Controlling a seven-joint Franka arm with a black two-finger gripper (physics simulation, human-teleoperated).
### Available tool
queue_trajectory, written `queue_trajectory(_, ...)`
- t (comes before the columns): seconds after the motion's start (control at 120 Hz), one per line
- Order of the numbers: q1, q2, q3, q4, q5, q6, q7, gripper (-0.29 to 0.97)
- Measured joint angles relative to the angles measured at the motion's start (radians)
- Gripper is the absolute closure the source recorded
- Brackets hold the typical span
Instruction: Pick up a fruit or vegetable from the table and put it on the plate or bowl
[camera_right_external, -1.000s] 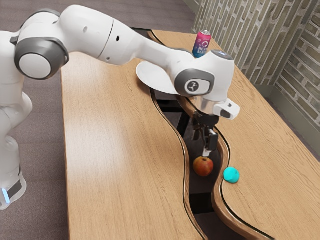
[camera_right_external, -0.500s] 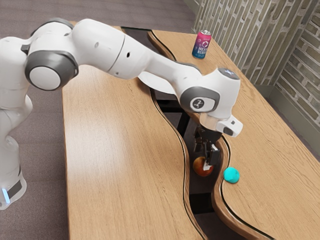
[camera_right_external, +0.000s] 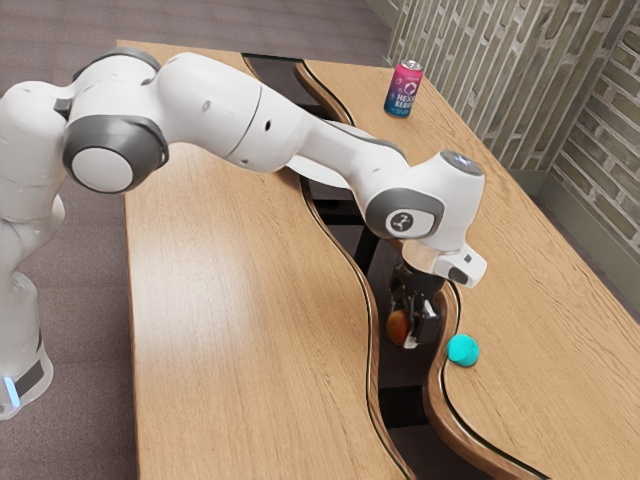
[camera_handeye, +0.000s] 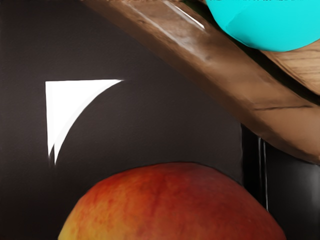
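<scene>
Dark channel (camera_right_external: 398, 405) between the table's (camera_right_external: 250, 300) curved wooden edges hems apple (camera_right_external: 396, 325) and tool (camera_right_external: 413, 338); grip unclear

The white Franka arm (camera_right_external: 250, 120) rises from its upright base (camera_right_external: 20, 300) at the exterior view's left edge. It stretches in a long, downward-sloping reach toward the exterior view's right. At the far end the rounded wrist (camera_right_external: 420, 212) bends sharply down. The black gripper (camera_right_external: 411, 330) hangs beneath it, low and pointing almost straight down.
</scene>
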Motion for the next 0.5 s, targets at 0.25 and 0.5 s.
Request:
queue_trajectory(0.25, 0.054, -0.062, 0.073, 0.102, 0.044, -0.027, 0.010, 0.33)
queue_trajectory(0.5, 0.155, -0.086, 0.336, 0.268, 0.067, -0.186, 0.086, 0.33)
